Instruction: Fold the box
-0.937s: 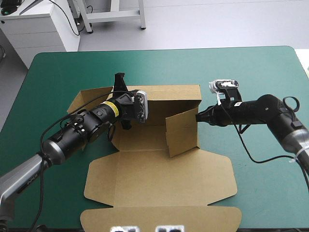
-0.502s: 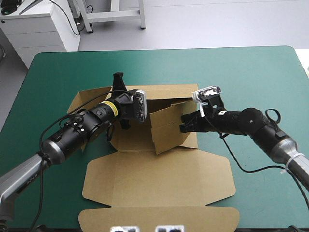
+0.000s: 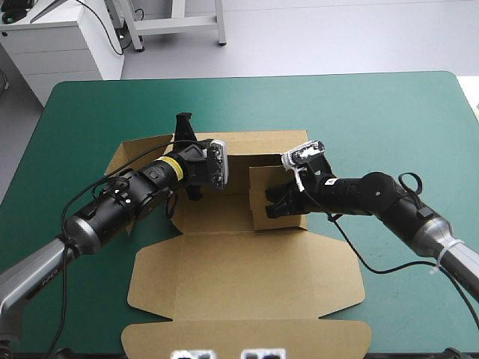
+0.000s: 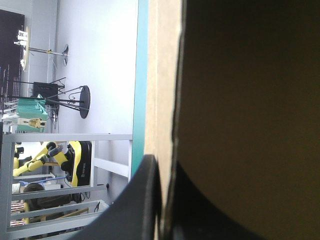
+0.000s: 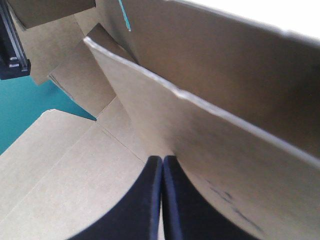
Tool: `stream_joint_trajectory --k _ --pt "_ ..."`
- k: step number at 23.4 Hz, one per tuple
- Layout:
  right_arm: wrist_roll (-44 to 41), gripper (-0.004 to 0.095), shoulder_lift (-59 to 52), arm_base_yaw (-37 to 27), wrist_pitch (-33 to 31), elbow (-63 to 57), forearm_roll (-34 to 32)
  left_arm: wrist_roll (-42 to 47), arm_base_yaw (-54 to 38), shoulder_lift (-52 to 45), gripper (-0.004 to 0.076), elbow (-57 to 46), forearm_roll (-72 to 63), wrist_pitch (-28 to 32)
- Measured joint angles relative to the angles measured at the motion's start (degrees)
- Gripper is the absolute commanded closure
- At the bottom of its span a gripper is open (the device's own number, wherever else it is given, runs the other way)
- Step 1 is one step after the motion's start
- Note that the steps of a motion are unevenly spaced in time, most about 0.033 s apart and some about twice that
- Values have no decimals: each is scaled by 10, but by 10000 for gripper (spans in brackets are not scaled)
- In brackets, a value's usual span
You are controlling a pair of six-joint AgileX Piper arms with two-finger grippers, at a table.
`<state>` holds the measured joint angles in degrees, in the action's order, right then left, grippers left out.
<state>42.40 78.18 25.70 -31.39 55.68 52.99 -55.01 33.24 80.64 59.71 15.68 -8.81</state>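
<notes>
The brown box [image 3: 217, 213] sits mid-table and looks roughly half formed: its far wall [image 3: 262, 143] stands, and the right side flap [image 3: 263, 182] is upright and turned inward over the base. The left side flap [image 3: 123, 157] is splayed outward, and the wide lid [image 3: 247, 265] lies flat. The left gripper [image 4: 164, 165] pinches the far wall's edge between near-closed fingers. The right gripper [image 5: 162, 160], fingers pressed together and holding nothing, noses against the right flap. The lid's tuck flap nearly reaches the near edge of the teal-green cover [image 3: 374, 112], which lies bare to the right and beyond.
</notes>
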Motion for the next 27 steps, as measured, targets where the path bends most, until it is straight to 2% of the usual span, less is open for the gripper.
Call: stream_joint_trajectory --k 6,9,10,12,13,14,17,19,20,22,25,27 --pt "-32 904 0 2 28 0 -25 0 0 0 732 0 0 0" --pt "-157 904 -1 4 54 0 -139 0 0 0 732 0 0 0" --pt "-194 904 -1 4 55 0 -184 0 0 0 732 0 0 0" --pt "-335 904 -7 4 53 0 -317 0 0 0 732 0 0 -2" --pt "-424 904 -13 5 45 0 -422 0 0 0 732 0 2 -4" --pt "-461 904 -15 5 41 0 -465 0 0 0 732 0 2 -6" --pt "-646 909 -37 1 35 -1 -700 0 -1 -1 732 1 3 -10" --pt "-752 928 -48 -26 30 -1 -827 0 -1 -2 732 1 3 -10" --pt "-765 928 -48 -50 27 -1 -846 0 -1 -2 732 1 3 -11" --pt "-755 928 -48 -75 24 0 -841 0 -1 -2 732 1 3 -11" --pt "-656 928 -57 -100 17 17 -768 0 -1 -2 732 1 3 -9" --pt "-620 928 -61 -100 15 38 -738 0 -1 -2 732 1 3 -5"
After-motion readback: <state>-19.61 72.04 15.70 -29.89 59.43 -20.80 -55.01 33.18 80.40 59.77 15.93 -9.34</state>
